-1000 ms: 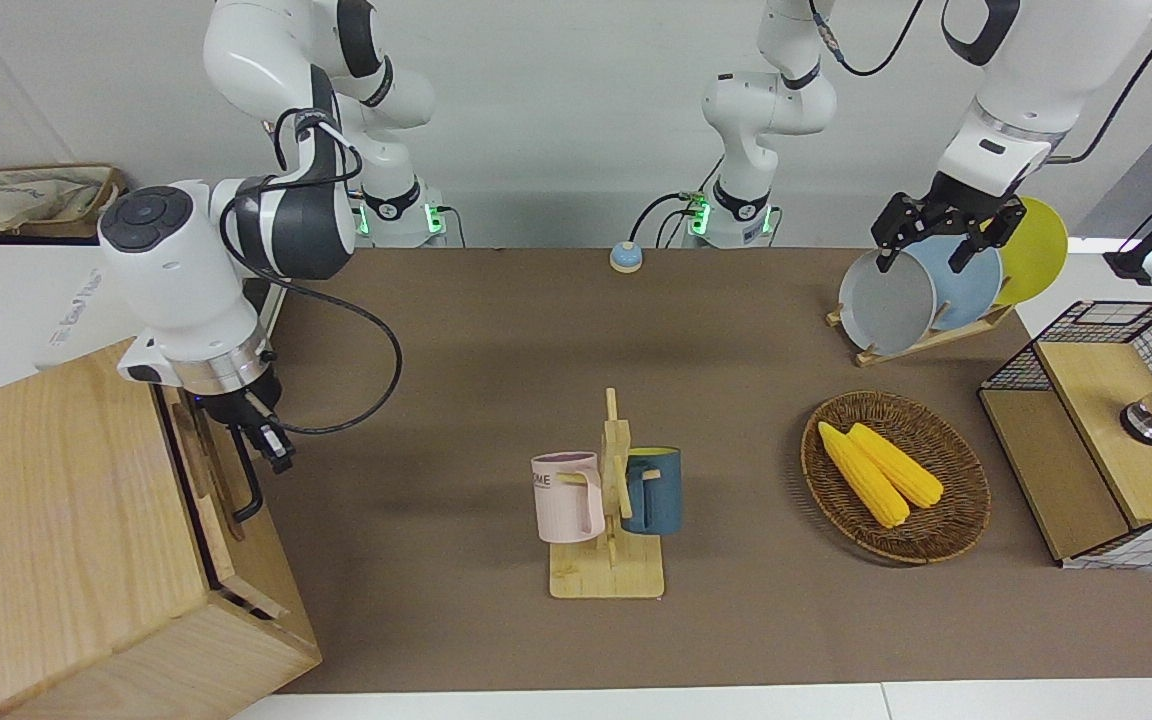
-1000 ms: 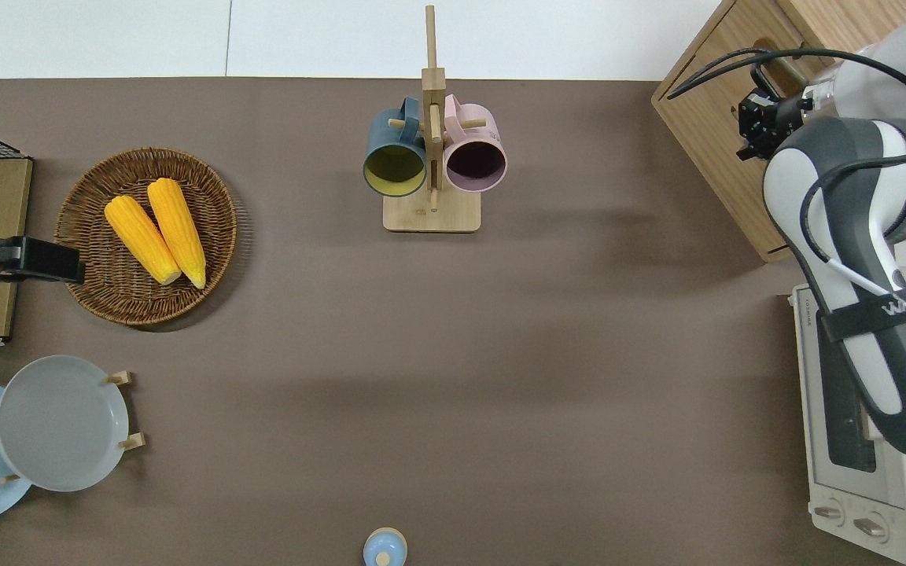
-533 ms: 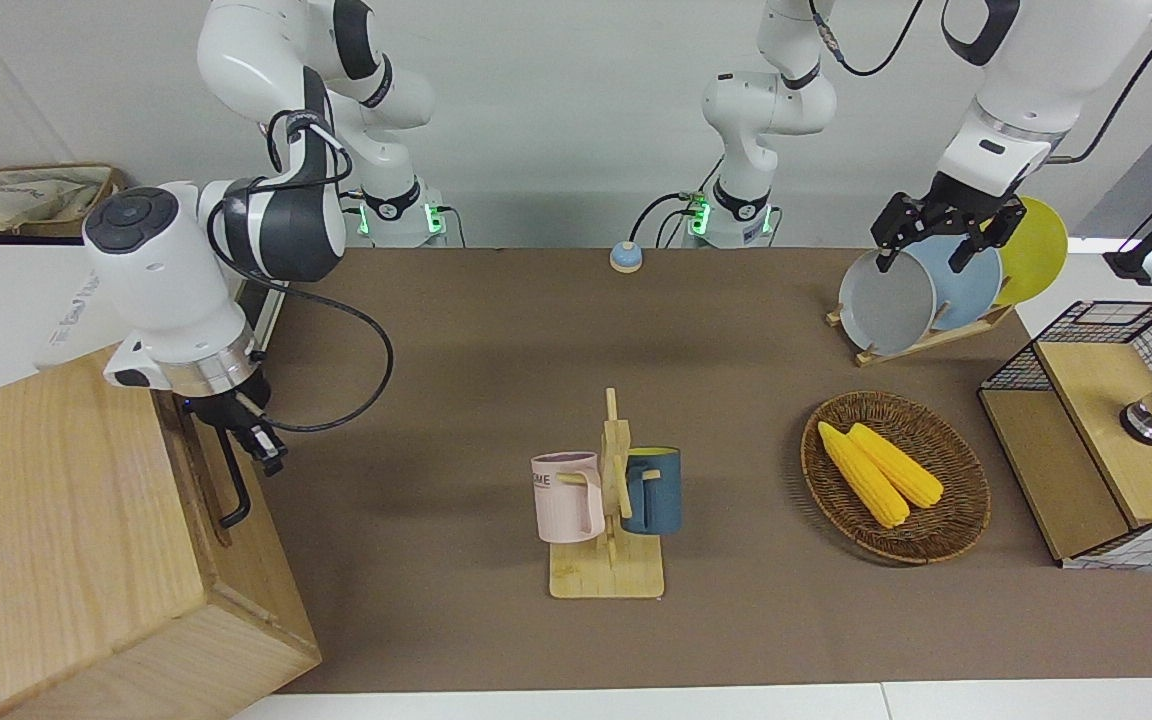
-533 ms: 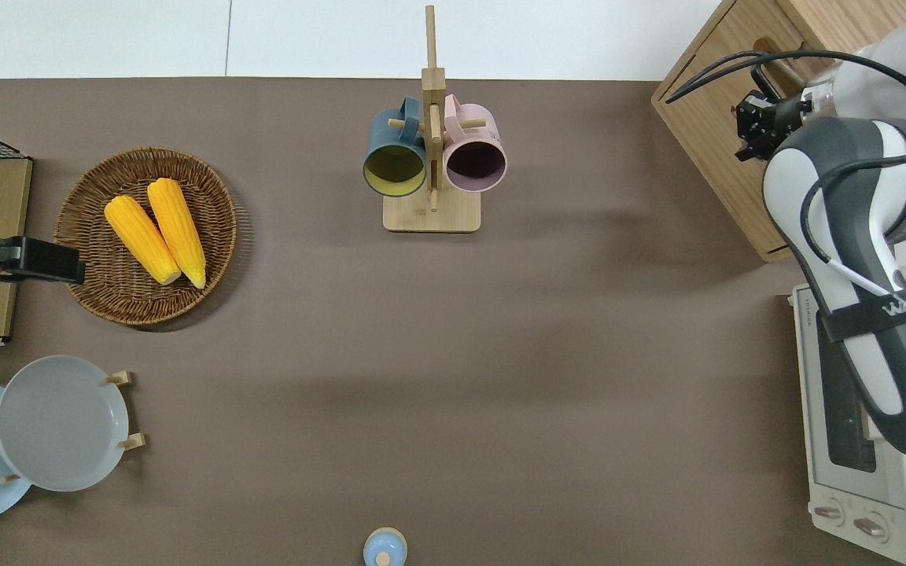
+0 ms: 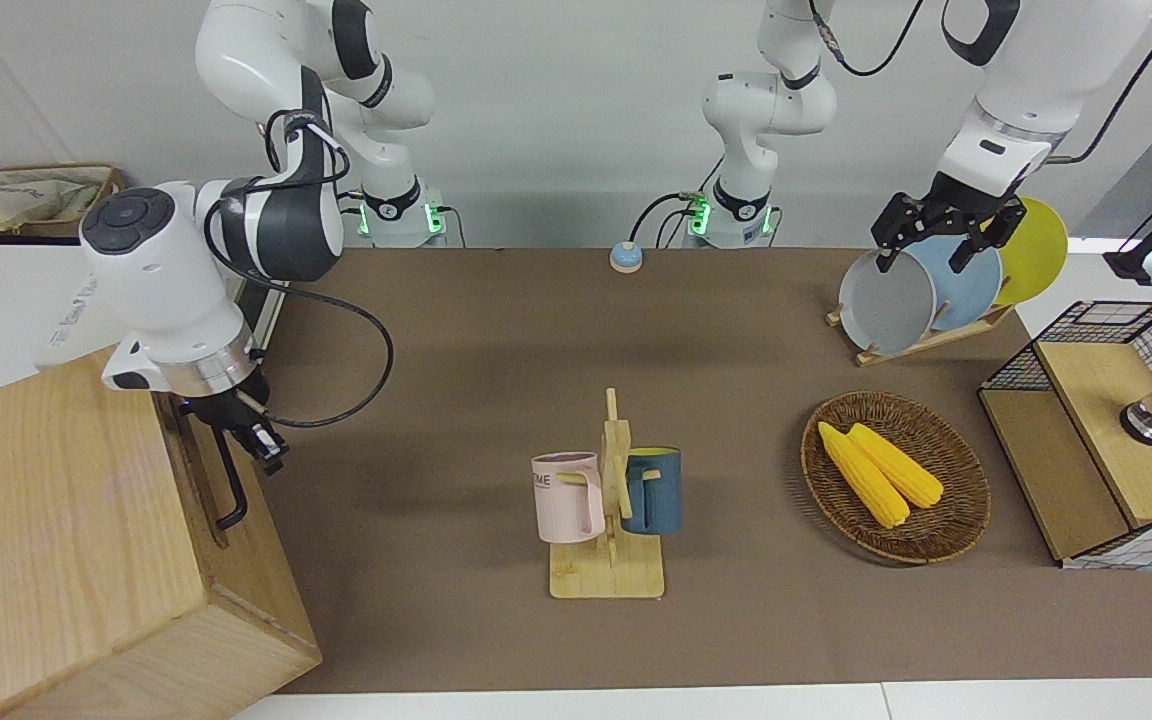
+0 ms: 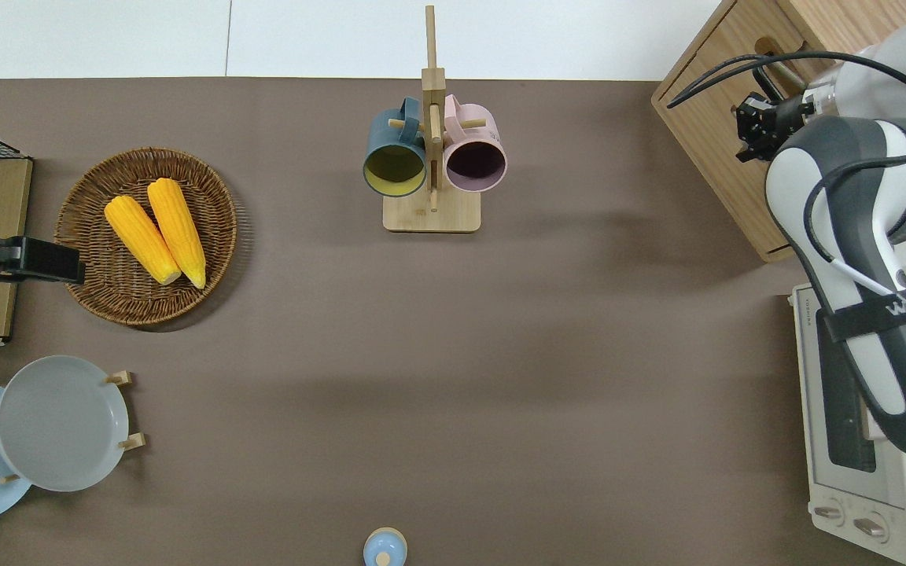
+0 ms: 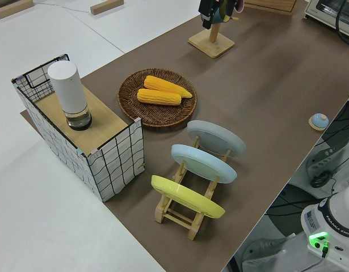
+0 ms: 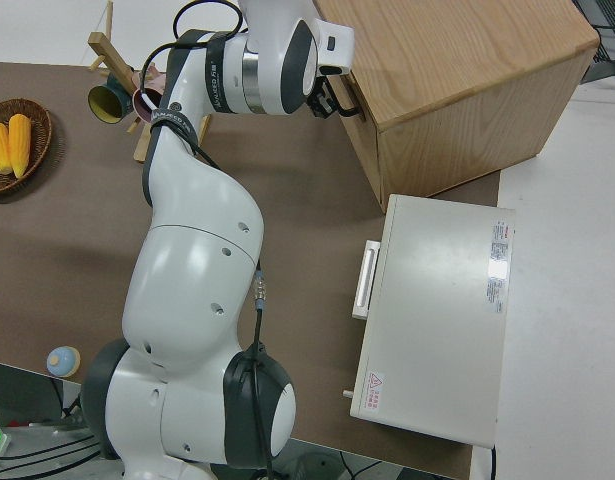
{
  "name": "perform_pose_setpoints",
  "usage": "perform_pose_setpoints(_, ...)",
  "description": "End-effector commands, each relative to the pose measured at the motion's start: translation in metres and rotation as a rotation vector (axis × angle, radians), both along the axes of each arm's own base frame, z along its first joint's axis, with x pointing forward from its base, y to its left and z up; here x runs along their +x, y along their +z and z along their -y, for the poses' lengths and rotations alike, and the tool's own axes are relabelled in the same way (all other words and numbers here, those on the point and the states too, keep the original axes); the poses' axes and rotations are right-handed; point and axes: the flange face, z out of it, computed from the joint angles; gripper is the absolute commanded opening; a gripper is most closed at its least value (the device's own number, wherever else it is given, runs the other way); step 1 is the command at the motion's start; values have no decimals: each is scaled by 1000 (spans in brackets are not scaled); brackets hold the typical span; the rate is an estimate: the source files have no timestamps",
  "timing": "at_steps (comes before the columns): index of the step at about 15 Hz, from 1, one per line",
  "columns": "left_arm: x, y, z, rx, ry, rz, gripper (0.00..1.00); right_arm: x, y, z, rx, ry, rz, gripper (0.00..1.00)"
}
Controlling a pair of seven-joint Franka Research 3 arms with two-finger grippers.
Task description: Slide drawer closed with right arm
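Drawer (image 5: 198, 470) apparently flush or nearly flush in the cabinet (image 5: 66, 540), at the right arm's end of the table (image 5: 496, 340), farther from the robots than the white toaster oven (image 6: 862, 440). Handle (image 5: 232, 480) a black bar running along the drawer front, long axis level with the tabletop. Right gripper (image 5: 254, 440) pressed against or just beside the handle's end nearer the robots, cabinet face directly ahead of it, so any remaining push goes straight into the cabinet. Fingers: closed together. Right arm (image 5: 186, 270) bent at the elbow, wrist angled down toward the drawer front. Left gripper (image 5: 941, 235) parked, fingers spread wide, holding nothing.
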Motion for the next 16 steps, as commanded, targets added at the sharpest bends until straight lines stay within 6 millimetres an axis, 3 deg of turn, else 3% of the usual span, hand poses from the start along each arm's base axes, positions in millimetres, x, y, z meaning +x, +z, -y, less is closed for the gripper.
perform_pose_setpoints(1,4,2,0,16,-8,8,998,9,0,33,-35,40,30,0)
perform_pose_setpoints(5,4,2,0,16,-8,8,995,8,-1,20,-34,54,18,0)
perform_pose_setpoints(12,4,2,0,16,-8,8,998,0,6,-55,-26,142,-2,0)
perform_pose_setpoints(16,4,2,0,16,-8,8,995,-18,32,-88,-17,187,-21,0)
